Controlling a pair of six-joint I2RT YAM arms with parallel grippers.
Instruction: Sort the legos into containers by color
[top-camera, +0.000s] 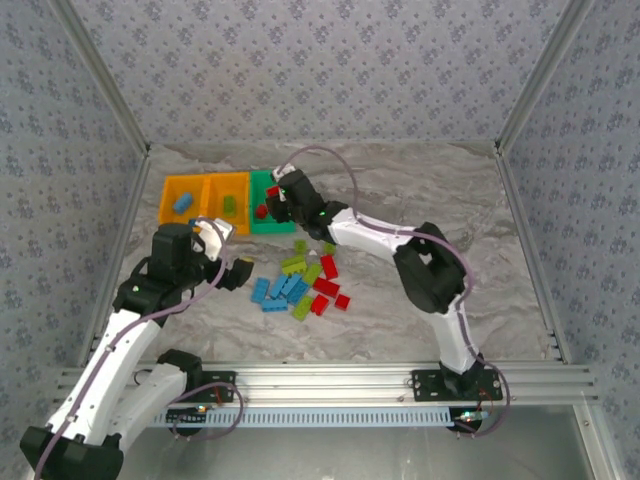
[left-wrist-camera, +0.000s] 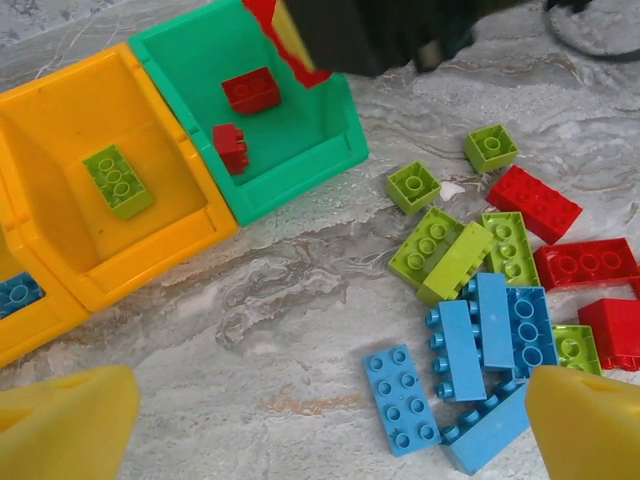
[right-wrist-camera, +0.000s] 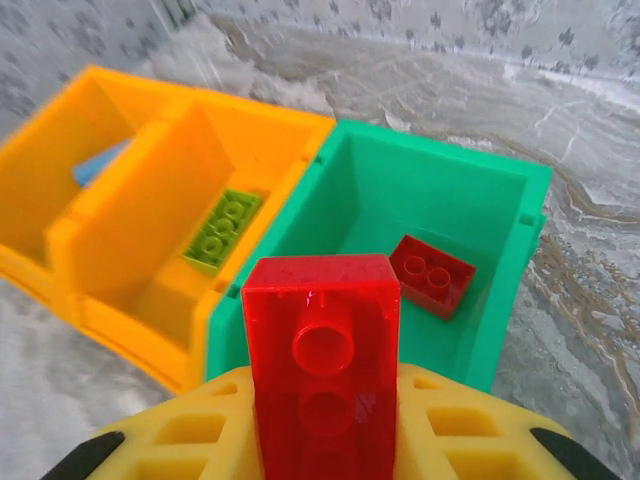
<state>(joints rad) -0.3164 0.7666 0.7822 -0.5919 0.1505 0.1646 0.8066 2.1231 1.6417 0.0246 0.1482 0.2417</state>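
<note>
Sitting leftmost: an orange open-topped rectangular plastic bin (top-camera: 170, 216) is standing at the far left of the grey marbled table (top-camera: 450, 190). It is carrying two small blue studded plastic bricks (top-camera: 183, 202).

Middle bin: a second orange plastic bin (top-camera: 241, 190) of the same shape is touching the first on its right side. It is holding one lime green studded brick (left-wrist-camera: 117, 181) flat on its floor.

Left gripper: the left gripper (top-camera: 230, 250) is hovering over bare table on the near side of the bins. Its yellow fingers (left-wrist-camera: 70, 420) are spreading wide and gripping nothing.

Green bin: a green plastic bin (top-camera: 270, 226) of the same shape is closing the row at its right end, touching the middle bin. Two red studded bricks (left-wrist-camera: 250, 90) are lying apart on its floor.

Right gripper: the right gripper (top-camera: 278, 195) is reaching over the green bin. Its yellow fingers (right-wrist-camera: 190, 430) are clamping a red studded plastic brick (right-wrist-camera: 322, 350) between them, above the bin.

Loose bricks: a pile of small studded plastic bricks (top-camera: 305, 280) is lying on the table, nearer than the bins and to their right. Blue ones are gathering at its left, lime green ones in its middle and far part, red ones at its right.
</note>
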